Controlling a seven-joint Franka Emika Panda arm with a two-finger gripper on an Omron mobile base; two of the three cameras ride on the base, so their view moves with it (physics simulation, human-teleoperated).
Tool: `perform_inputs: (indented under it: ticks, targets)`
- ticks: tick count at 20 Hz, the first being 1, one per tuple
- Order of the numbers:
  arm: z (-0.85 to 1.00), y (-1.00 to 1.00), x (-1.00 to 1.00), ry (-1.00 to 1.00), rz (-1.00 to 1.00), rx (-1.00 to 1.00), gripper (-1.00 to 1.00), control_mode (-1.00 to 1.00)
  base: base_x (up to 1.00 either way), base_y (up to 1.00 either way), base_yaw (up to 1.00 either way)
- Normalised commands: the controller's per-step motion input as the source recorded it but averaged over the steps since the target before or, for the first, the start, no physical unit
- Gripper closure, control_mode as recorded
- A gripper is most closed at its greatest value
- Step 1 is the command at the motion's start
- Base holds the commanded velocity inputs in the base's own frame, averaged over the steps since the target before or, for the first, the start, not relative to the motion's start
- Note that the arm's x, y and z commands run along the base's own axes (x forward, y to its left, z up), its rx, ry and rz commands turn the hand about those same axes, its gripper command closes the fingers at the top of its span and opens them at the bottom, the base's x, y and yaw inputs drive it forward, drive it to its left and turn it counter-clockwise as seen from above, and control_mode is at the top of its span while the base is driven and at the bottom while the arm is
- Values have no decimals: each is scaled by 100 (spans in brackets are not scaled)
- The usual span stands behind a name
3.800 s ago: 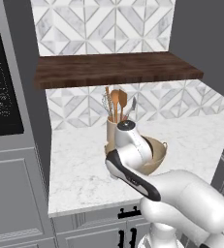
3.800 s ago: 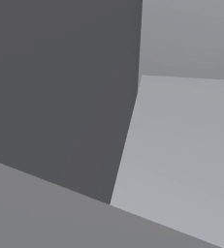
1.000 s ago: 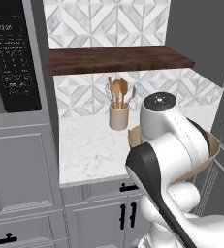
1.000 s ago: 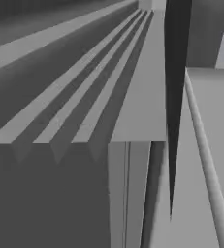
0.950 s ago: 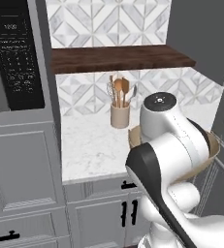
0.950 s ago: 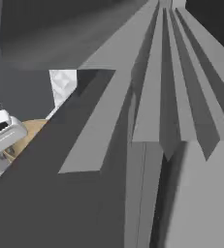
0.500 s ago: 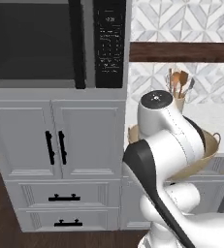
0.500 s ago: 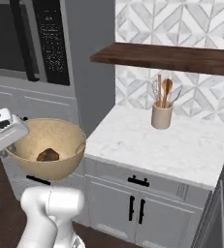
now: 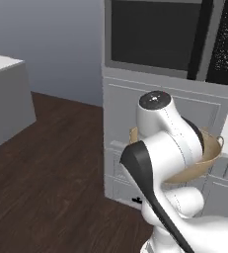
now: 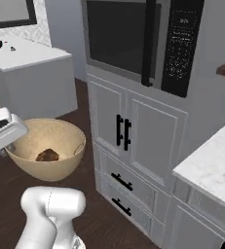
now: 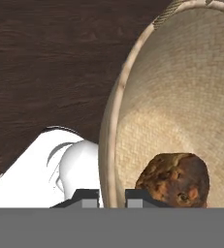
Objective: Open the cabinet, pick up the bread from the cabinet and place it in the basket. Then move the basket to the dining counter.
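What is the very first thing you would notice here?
The big round basket held up in the air over the dark wood floor, with the tool pinching its rim. A small brown bread lies at the bottom of it. Behind stands a tall grey cupboard with a black oven above its doors.

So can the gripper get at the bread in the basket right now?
Probably not. The gripper is shut on the basket rim, holding it up over the floor, so it isn't free, though the bread lies uncovered just inside.
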Motion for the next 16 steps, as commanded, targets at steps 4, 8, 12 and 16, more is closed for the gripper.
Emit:
perform_inputs:
  ticks: [4, 8, 12, 16]
  targets:
    - [0, 0, 0, 0, 0, 0, 100, 100, 26, 58, 51]
    - [0, 0, 0, 0, 0, 0, 100, 100, 46, 96, 16]
    - [0, 0, 0, 0, 0, 0, 100, 100, 58, 100, -9]
    - [0, 0, 0, 0, 0, 0, 100, 100, 59, 100, -22]
